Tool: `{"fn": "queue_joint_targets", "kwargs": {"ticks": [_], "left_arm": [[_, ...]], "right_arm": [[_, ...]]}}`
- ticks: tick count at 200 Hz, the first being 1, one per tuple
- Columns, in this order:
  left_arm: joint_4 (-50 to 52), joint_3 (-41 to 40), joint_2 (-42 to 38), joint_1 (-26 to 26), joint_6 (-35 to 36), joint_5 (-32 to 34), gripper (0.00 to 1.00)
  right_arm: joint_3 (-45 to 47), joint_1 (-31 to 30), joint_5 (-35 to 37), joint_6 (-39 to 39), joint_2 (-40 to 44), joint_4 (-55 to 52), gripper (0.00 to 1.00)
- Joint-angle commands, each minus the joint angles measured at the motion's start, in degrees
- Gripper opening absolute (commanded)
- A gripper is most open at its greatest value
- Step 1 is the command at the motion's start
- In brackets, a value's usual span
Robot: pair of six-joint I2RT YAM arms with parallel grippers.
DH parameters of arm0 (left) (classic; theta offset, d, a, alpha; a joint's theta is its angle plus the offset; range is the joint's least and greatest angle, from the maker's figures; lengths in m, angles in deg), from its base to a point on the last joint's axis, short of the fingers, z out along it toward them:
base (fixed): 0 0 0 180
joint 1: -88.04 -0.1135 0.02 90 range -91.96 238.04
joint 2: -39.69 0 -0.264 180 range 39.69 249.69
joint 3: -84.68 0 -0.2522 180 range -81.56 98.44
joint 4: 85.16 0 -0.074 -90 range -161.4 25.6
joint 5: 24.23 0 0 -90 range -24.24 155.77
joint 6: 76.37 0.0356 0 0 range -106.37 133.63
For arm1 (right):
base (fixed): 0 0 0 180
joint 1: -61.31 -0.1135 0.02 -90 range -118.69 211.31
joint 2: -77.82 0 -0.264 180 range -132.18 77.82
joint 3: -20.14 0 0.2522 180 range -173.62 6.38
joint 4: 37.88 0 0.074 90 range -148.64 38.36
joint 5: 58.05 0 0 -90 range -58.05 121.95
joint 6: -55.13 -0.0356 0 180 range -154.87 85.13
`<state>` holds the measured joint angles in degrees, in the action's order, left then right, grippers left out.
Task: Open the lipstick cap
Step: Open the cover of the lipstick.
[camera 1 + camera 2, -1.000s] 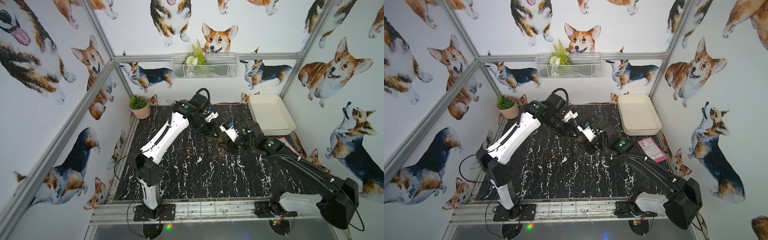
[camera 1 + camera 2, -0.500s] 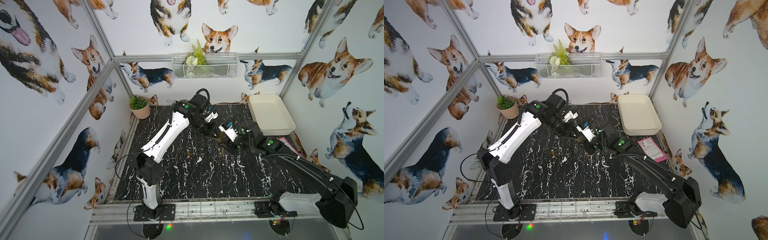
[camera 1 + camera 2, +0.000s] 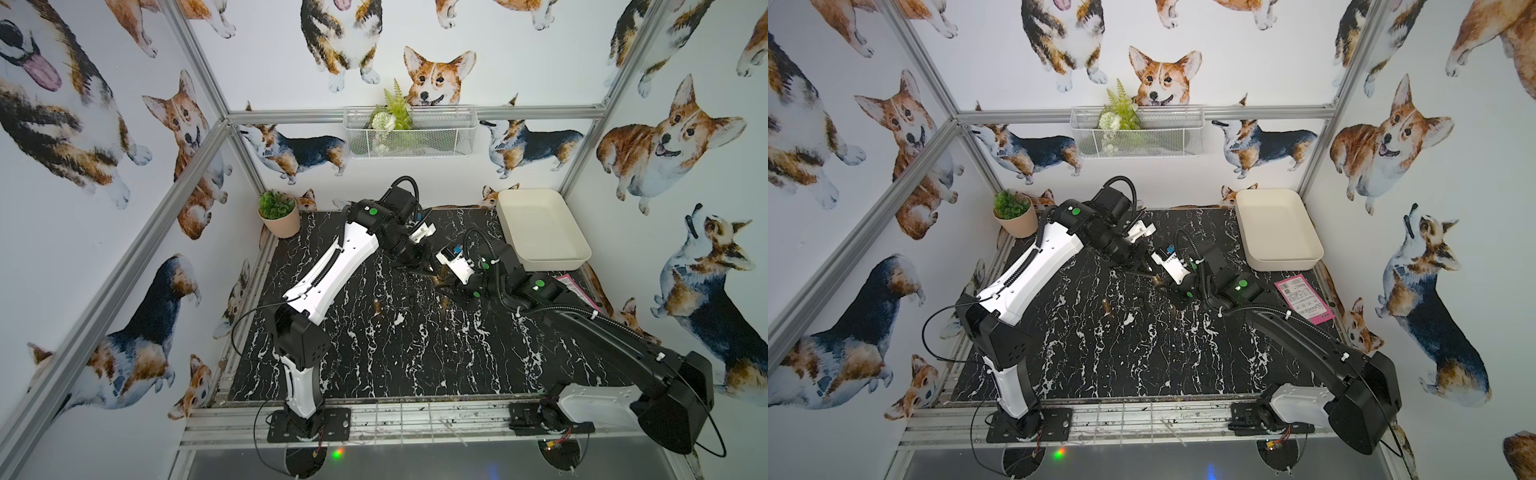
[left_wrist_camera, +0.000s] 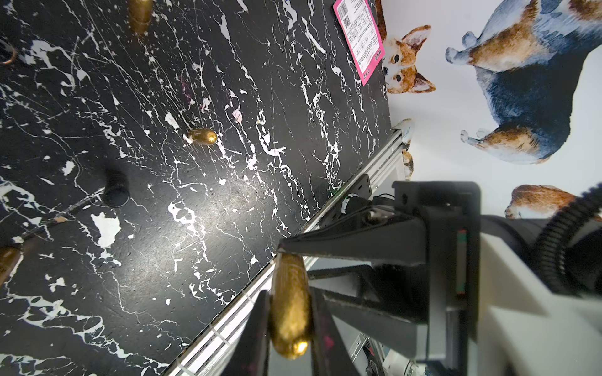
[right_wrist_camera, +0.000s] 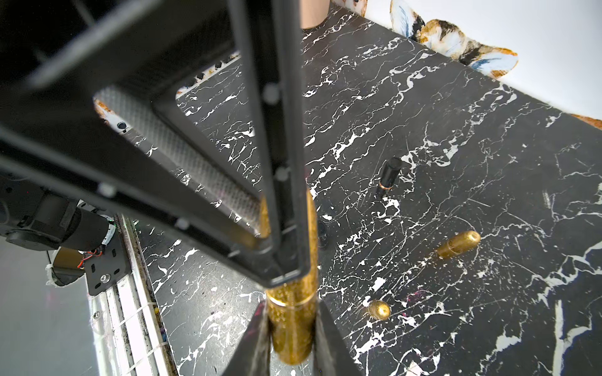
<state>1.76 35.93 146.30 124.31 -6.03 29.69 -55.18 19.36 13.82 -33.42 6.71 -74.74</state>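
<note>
Lipstick (image 5: 293,345) is hanging above the marble table (image 3: 395,353), its long axis running between the arms. Left gripper (image 4: 290,296) and right gripper (image 5: 291,304) are each pinching one end, either side of the seam, so pulling apart looks unobstructed. Loose gold tubes (image 5: 457,244) and a black tube (image 5: 389,175) are lying below, well apart.

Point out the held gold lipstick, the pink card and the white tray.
gold lipstick (image 5: 291,335): right wrist view, middle of its glittery barrel.
pink card (image 4: 358,34): left wrist view, its white label.
white tray (image 3: 555,262): a top view, its near wall.
</note>
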Motion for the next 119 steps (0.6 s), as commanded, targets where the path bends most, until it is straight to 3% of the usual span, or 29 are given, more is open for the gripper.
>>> {"fn": "queue_joint_targets", "kwargs": {"ticks": [1,27,40,119], "left_arm": [[-1.6,-0.1,-0.2,-0.1,0.3,-1.7,0.00],[-1.4,-0.1,-0.6,-0.2,0.5,-0.6,0.00],[-1.3,0.1,-0.9,-0.6,0.5,-0.7,0.00],[-1.4,2.7,-1.6,-3.7,0.3,0.0,0.00]], "right_arm": [[-0.5,-0.1,-1.8,0.6,-0.5,-0.6,0.21],[-0.6,-0.3,-1.9,0.4,-0.7,-0.8,0.12],[-0.5,-0.4,-2.1,0.1,-0.7,-1.0,0.00],[2.0,-2.4,0.2,-0.5,0.8,-2.2,0.00]]}}
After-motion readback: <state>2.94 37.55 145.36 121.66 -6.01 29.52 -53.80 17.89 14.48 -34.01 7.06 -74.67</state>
